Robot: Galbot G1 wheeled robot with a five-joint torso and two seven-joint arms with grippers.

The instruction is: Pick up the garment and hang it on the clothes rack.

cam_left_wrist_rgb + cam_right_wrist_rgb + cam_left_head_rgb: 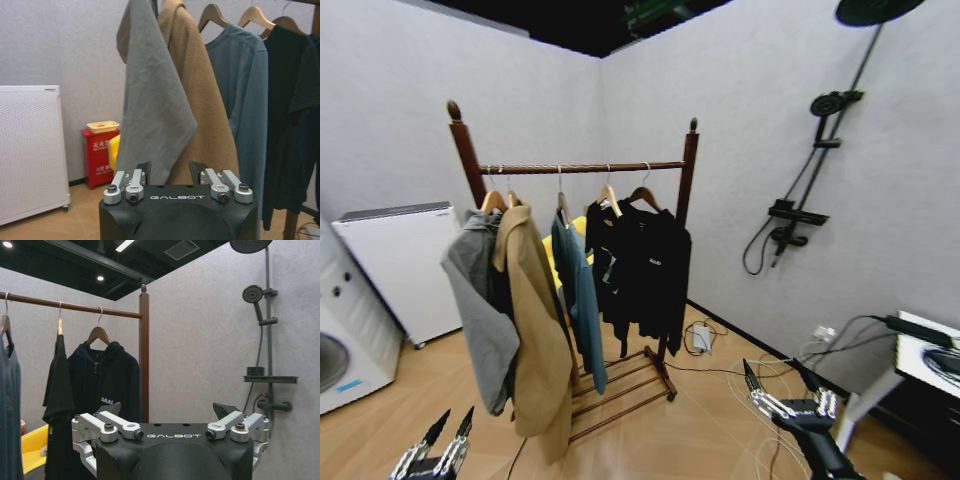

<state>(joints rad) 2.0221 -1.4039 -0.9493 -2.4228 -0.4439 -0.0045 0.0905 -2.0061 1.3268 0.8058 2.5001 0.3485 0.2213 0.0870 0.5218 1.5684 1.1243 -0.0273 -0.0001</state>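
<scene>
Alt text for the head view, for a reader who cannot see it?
A wooden clothes rack holds a grey top, a tan coat, a teal shirt and the black garment. The left end effector and right end effector hang low, open, holding nothing.

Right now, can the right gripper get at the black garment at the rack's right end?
Probably not yet: the right gripper sits low, open, well short of the garment on the clothes rack. Nothing blocks the way.
</scene>
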